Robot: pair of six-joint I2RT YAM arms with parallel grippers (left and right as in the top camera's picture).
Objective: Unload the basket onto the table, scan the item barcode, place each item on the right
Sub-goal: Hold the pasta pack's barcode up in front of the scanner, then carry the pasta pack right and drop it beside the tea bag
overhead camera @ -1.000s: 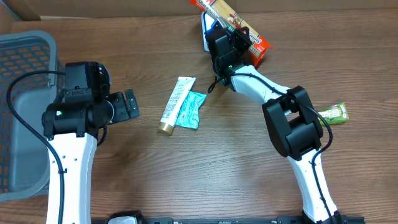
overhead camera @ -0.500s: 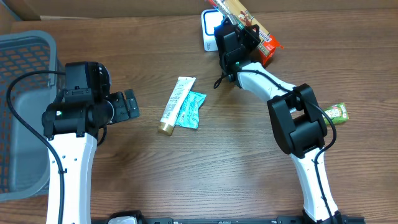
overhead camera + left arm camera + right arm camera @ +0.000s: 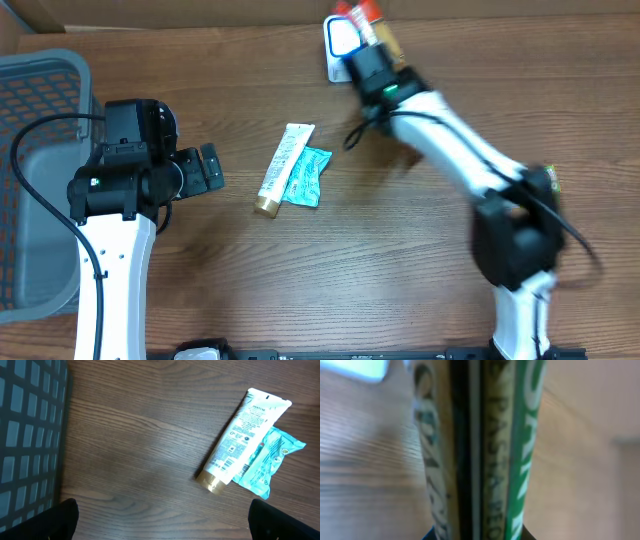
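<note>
Dark wooden table (image 3: 400, 280), perhaps cardboard (image 3: 200, 8) behind

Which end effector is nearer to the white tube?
Left. The left end effector sits a short gap from the white tube; the right end effector holds a box farther away.

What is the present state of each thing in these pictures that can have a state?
left gripper: open, holding nothing.
right gripper: shut on the box.
box: gripped, next to the scanner, blurred.
tube: lying flat, cap on, one edge over the teal packet.
teal packet: lying flat, partly under the tube.
</note>
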